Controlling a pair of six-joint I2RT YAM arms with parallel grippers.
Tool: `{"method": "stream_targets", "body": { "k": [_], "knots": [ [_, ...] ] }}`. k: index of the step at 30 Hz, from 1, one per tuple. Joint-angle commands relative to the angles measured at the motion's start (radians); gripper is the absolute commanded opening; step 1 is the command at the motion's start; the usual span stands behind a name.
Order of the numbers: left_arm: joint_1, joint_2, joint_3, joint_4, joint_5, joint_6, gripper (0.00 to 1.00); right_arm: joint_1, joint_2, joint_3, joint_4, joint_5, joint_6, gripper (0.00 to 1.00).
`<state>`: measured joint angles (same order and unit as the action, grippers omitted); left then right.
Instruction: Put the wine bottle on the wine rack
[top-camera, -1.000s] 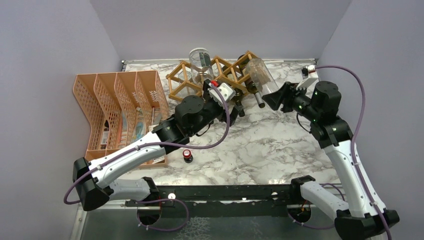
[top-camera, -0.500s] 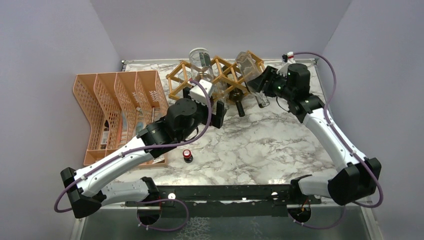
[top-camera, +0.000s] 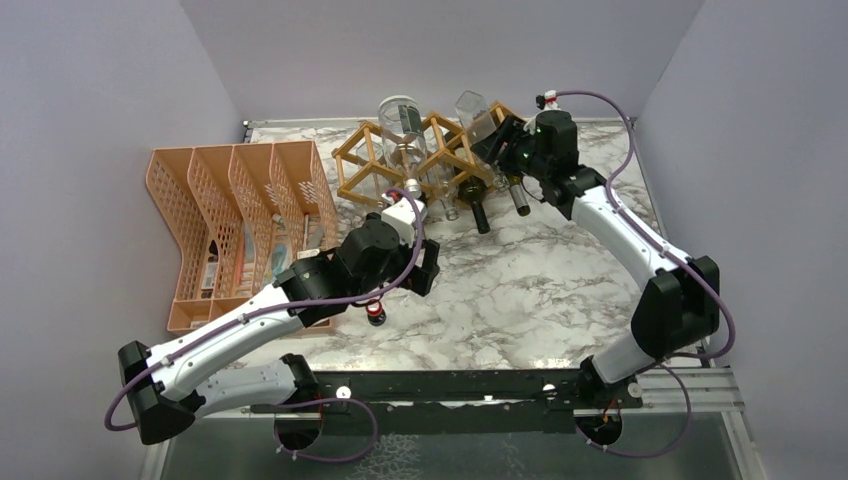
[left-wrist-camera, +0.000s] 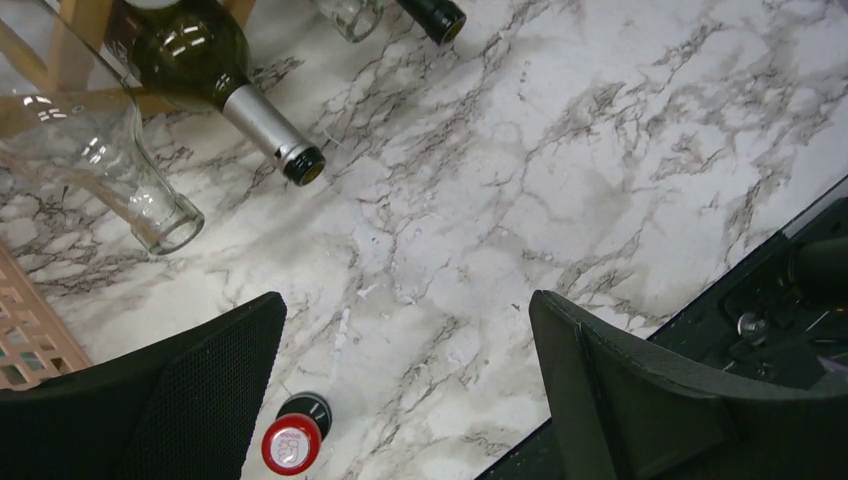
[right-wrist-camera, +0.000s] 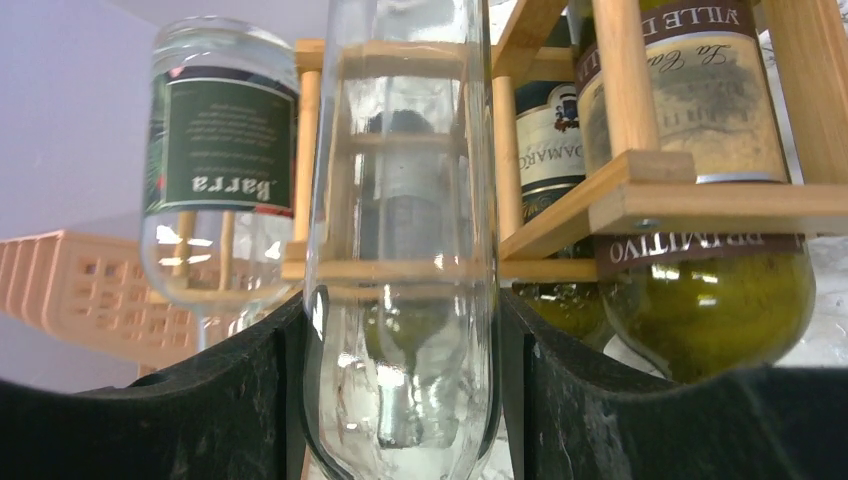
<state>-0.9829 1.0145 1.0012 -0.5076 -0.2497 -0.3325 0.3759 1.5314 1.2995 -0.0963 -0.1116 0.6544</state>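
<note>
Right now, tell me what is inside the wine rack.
The wine rack holds a clear labelled bottle and dark green bottles. The right gripper clamps another clear bottle at it. From above, that arm covers the rack's right end.

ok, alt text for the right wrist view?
The right gripper clamps a clear glass bottle between its black fingers, mid-frame. Behind it is the wooden rack, dark green labelled bottles in its cells at right, a second clear bottle with a green label at left, an orange organiser beyond.
</note>
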Motion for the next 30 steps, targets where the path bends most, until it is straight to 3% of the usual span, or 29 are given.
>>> {"method": "stream_targets", "body": {
  "k": [1, 13, 21, 30],
  "knots": [
    [0.001, -0.042, -0.033, -0.004, 0.029, 0.019, 0.99, 0.002, 0.058, 0.078, 0.105, 0.042, 0.018, 0.01],
    [0.001, 0.025, -0.008, -0.001, -0.025, 0.017, 0.99, 0.003, 0.153, 0.137, 0.055, 0.042, -0.010, 0.19],
    [0.001, 0.033, 0.000, -0.001, -0.033, 0.012, 0.99, 0.002, 0.172, 0.155, -0.012, 0.027, -0.020, 0.49],
    [0.001, 0.037, 0.020, 0.001, -0.049, 0.021, 0.99, 0.003, 0.127, 0.127, -0.055, 0.074, -0.046, 0.64]
  ]
}}
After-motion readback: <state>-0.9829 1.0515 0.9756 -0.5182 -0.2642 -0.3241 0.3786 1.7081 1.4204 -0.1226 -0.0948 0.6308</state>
